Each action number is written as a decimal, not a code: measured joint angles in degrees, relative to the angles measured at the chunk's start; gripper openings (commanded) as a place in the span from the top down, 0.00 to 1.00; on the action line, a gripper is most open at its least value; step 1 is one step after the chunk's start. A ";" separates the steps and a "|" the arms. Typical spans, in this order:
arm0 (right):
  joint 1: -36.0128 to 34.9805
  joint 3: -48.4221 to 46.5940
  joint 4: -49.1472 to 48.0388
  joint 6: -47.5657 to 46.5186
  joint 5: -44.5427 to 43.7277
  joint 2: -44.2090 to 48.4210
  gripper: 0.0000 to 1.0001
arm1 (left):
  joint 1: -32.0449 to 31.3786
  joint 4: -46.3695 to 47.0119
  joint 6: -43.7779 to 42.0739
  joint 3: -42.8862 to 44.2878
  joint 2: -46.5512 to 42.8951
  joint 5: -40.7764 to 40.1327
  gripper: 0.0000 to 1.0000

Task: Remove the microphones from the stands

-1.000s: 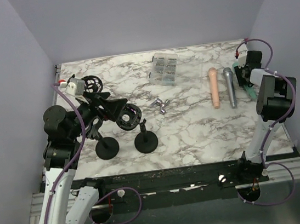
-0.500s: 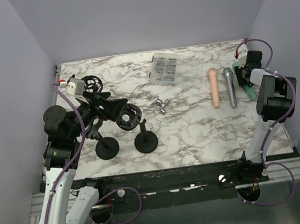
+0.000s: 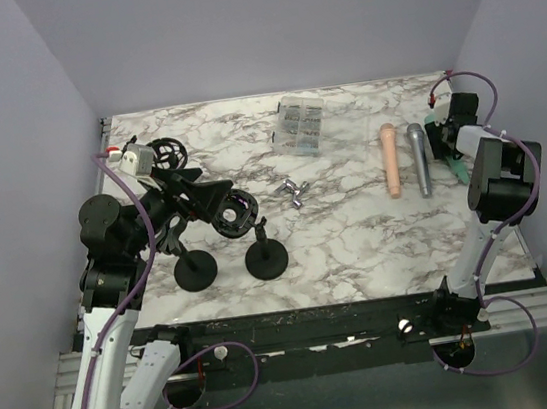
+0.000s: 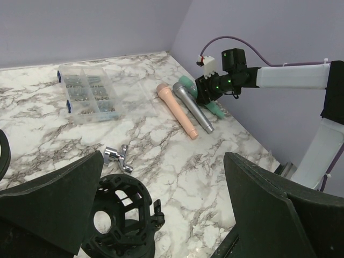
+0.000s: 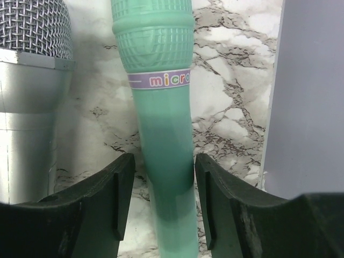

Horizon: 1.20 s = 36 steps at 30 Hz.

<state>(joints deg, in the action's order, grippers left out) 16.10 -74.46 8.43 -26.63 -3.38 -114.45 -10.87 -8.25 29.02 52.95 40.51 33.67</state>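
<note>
Toward the far middle of the table (image 3: 359, 239), a clear box (image 3: 300, 123) split into small compartments, with blue clips on one side in the left wrist view (image 4: 88, 94). Grey metal bits in the compartments, too small to name. Nearer the arms, loose on the marble, a small metal fitting (image 3: 294, 192).

Far right, three mics lying flat, side by side, heads toward the far wall: pink mic (image 3: 390, 161), then silver mic (image 3: 419, 160) just beside it, then green mic (image 3: 458, 168) closest to the side wall. All three well apart from the stands at the near left.

Near left, left stand (image 3: 195, 270) and right stand (image 3: 265, 258), both upright on round black bases. At the top of the right stand, a black ring-shaped mount (image 3: 234, 213). Farther back on the left, a second mount (image 3: 168, 155).

Left gripper (image 4: 164, 158): jaws spread wide, closed on nothing, hanging over the mount (image 4: 121, 220), which shows low between the fingers (image 4: 54, 207). Contact with it not clear.

Right gripper (image 5: 164, 161): jaws set either side of the green mic (image 5: 161, 107), barely wider than its handle. Sliver of marble showing between one finger (image 5: 115, 199) and the handle. Other finger at the handle's edge, touch not certain. Silver mic (image 5: 32, 80) just outside the jaws.
</note>
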 measured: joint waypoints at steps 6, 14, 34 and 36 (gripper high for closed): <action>0.00 0.04 0.63 0.17 0.00 0.24 0.43 | 0.00 0.11 0.00 -0.04 -0.17 0.00 0.01; 0.00 -1.84 4.96 2.10 -0.92 0.37 0.42 | 0.00 0.46 0.04 -0.24 -0.28 0.02 0.01; -5.22 6.99 -0.57 17.73 -3.13 21.42 0.41 | 0.00 0.90 0.17 -0.70 0.24 0.46 0.01; -7.28 8.79 -1.27 19.78 -1.95 23.41 0.41 | 0.00 0.92 0.17 -0.70 0.68 0.63 0.01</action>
<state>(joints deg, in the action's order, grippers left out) 8.82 -65.67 7.16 -6.85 -5.32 -91.05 -10.87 -7.33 29.19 52.25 41.19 34.30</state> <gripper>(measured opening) 0.588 0.979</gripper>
